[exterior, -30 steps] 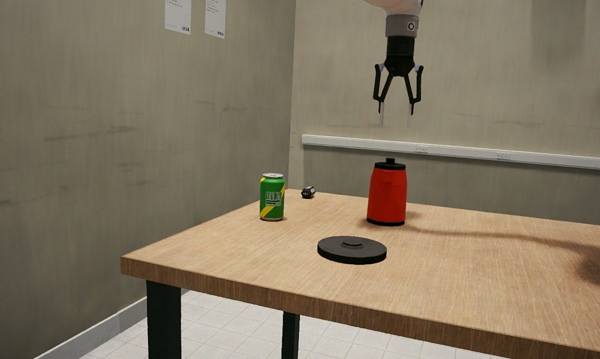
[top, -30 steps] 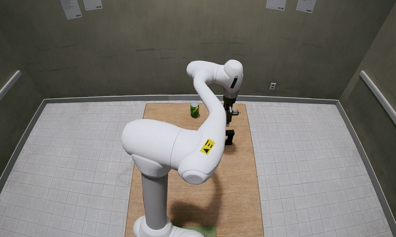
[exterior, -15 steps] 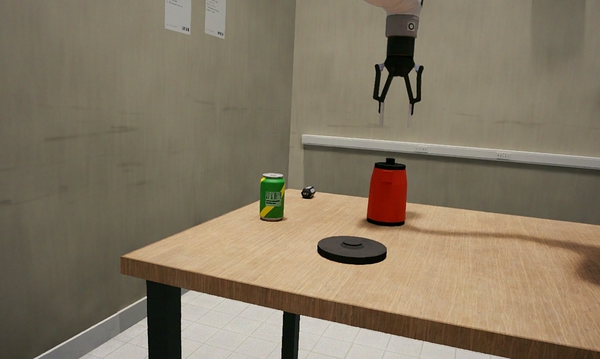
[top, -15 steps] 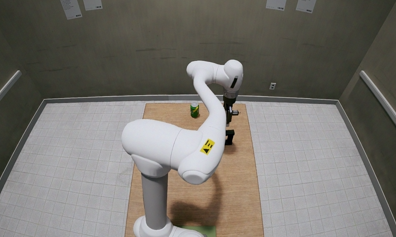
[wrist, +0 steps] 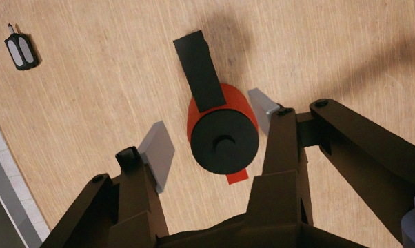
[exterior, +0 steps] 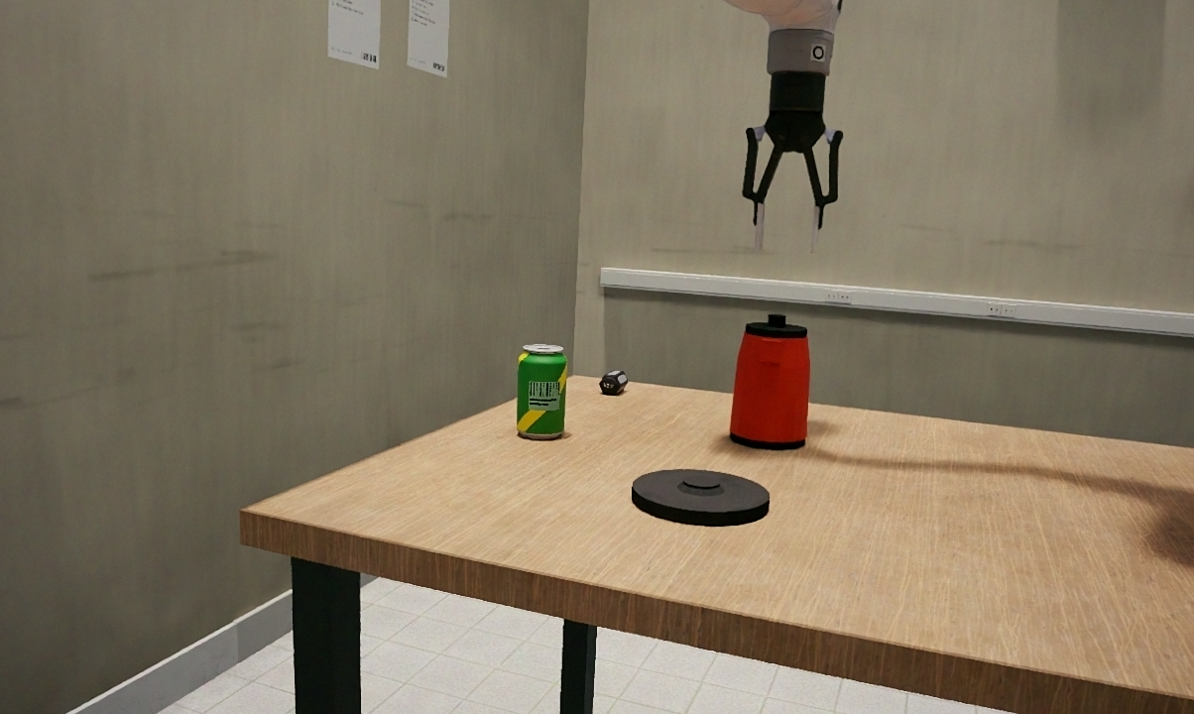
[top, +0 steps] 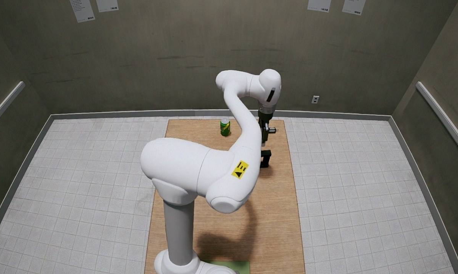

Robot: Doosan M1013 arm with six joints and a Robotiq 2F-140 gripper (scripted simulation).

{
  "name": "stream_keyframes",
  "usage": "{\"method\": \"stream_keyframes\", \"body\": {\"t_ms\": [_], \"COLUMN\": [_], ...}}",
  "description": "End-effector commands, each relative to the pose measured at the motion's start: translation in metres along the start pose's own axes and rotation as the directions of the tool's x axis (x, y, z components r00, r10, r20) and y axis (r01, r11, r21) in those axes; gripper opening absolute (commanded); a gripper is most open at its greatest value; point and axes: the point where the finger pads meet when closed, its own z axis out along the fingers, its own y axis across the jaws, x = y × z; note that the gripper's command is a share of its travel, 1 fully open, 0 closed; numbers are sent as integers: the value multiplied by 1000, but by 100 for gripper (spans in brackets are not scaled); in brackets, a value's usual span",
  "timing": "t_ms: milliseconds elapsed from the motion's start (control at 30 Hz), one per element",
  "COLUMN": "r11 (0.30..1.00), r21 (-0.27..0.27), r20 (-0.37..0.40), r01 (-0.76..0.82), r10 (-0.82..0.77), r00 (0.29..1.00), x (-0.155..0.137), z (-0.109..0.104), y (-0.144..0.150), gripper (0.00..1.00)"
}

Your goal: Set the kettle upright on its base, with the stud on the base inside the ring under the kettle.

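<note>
Wrist, exterior and top views of 1 moment. The gripper [exterior: 785, 232] hangs high above the table [exterior: 938, 568], pointing straight down, its fingers partly apart with nothing between them. The red kettle [exterior: 769, 386] stands upright on the table directly below; in the wrist view its black lid [wrist: 224, 142] sits almost midway between the 2 grey pads, a little nearer the pad at 2 o'clock.

The kettle's long axis is vertical and, by the look of it, in line with the gripper's approach axis, so the coming move appears to be a plain descent. In the wrist view the black handle [wrist: 200, 70] runs from the lid toward 11 o'clock and the red spout [wrist: 237, 176] shows at 5 o'clock, roughly crosswise to the line joining the pads. The fingers should therefore meet the bare red sides, not handle or spout.

The round black base [exterior: 699, 497], stud [exterior: 700, 483] up, lies near the kettle, at 7 o'clock from it in the exterior view, and is unoccupied. A green can [exterior: 541, 391] and a small black tool [wrist: 21, 52] stand well apart.
</note>
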Motion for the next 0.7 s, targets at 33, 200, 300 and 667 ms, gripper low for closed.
{"method": "stream_keyframes", "body": {"t_ms": [33, 200, 300, 667], "r11": [1000, 1000, 1000, 1000], "r21": [2, 2, 2, 2], "r20": [0, 0, 0, 0], "r01": [0, 0, 0, 0], "r10": [0, 0, 0, 0], "r00": [1000, 1000, 1000, 1000], "x": [0, 0, 0, 0], "z": [-1, -1, 0, 22], "y": [0, 0, 0, 0], "gripper": [52, 52, 52, 52]}}
